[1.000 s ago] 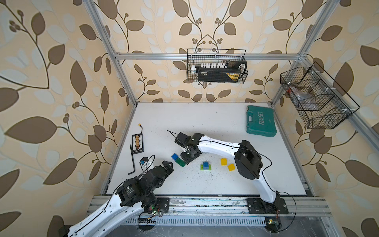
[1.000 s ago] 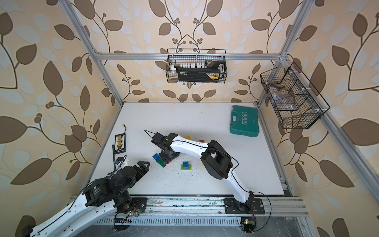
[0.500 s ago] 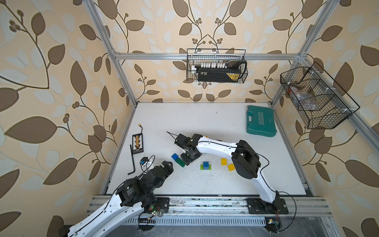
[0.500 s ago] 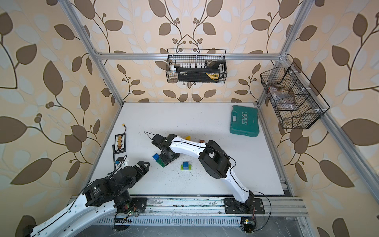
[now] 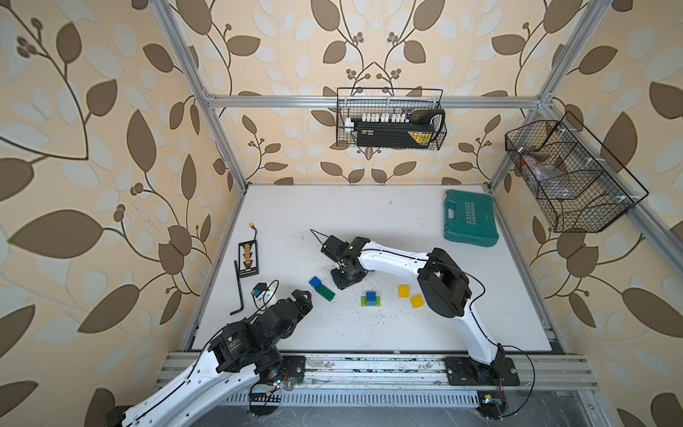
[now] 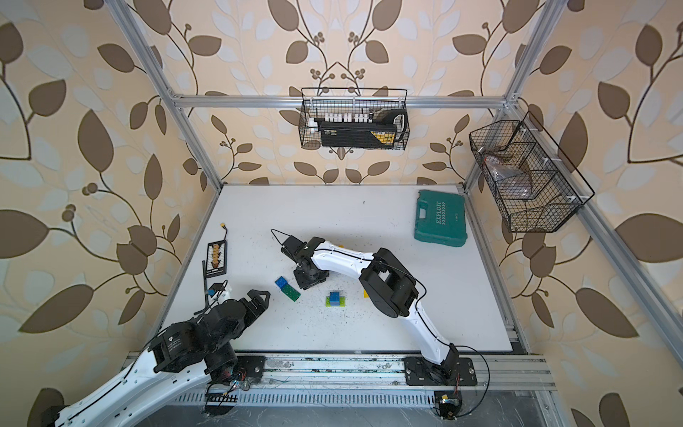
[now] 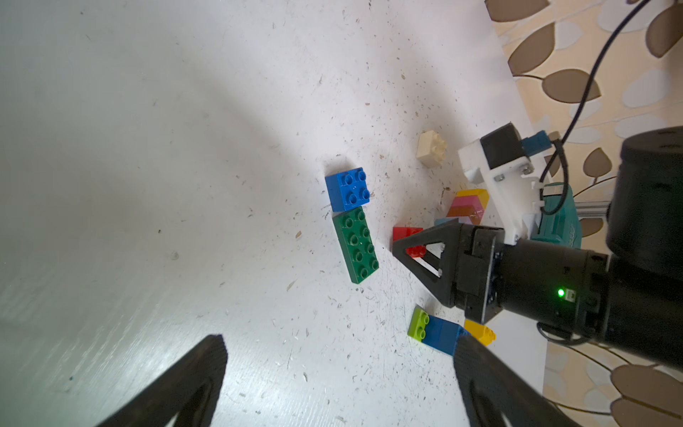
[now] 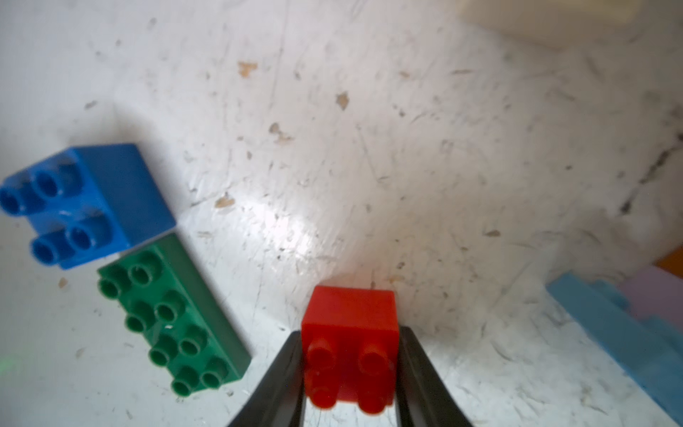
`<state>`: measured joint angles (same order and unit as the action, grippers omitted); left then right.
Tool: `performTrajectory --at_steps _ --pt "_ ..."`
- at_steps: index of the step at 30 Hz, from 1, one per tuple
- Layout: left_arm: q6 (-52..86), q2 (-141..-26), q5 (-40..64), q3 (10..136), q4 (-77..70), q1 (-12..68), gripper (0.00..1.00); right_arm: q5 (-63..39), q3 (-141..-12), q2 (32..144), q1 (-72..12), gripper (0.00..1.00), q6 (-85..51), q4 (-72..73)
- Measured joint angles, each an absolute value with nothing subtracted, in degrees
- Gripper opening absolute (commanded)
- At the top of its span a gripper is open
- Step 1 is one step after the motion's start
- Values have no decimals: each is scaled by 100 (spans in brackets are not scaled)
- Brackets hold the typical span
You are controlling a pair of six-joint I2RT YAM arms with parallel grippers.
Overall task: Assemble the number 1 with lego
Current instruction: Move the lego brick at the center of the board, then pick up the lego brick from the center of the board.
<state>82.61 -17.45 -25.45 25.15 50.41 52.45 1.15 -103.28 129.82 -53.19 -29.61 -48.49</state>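
Right jaws: narrowed onto a red brick (image 8: pixel 350 332), one finger (image 8: pixel 281 384) pressed against each side, studs facing the wrist camera. The brick sits low at the worktop (image 5: pixel 369 222); whether it is lifted clear, cannot tell.

Just beside the jaws: a long green brick (image 8: pixel 173 325) lying flat, a square blue brick (image 8: pixel 88 199) touching its end. In both top views the pair lies between the two arms, blue (image 5: pixel 315 282) farther from the rail than green (image 5: pixel 325 292).

On the other side of the red brick: light blue and lilac pieces (image 8: pixel 610 321), blurred, partly under the right arm (image 5: pixel 391 257).

Toward the rail: a blue brick stacked on a lime one (image 5: pixel 370 298). Near it, two yellow bricks (image 5: pixel 404 291), close together but apart, by the right elbow. The left wrist view also shows a cream brick (image 7: pixel 431 149) on its side, beyond the rest.

Left jaws: spread fully wide, nothing between them, held up over the worktop's near left part, well short of the green brick.

Far right corner: teal case (image 5: pixel 470 218), shut. Left edge: hex key (image 5: pixel 238 284).
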Motion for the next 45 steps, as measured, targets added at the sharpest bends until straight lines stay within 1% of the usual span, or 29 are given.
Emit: performTrajectory --at_steps 9,17,32,38,45 --pt "8261 -1695 -2545 2506 5041 5242 99 178 -10328 12982 -5242 44 -3607 -5002" --pt "8261 -1638 -2545 2504 5041 5245 99 296 -10403 12982 -5242 49 -3754 -5146" --pt "8261 -1575 -2547 2447 5043 5242 99 412 -10610 12984 -5231 46 -3754 -5332" --pt "8261 -1575 -2547 2429 5043 5242 99 421 -10610 12984 -5231 42 -3811 -5349" --pt "8261 -1575 -2547 2429 5043 5242 99 443 -10610 12984 -5231 42 -3863 -5430"
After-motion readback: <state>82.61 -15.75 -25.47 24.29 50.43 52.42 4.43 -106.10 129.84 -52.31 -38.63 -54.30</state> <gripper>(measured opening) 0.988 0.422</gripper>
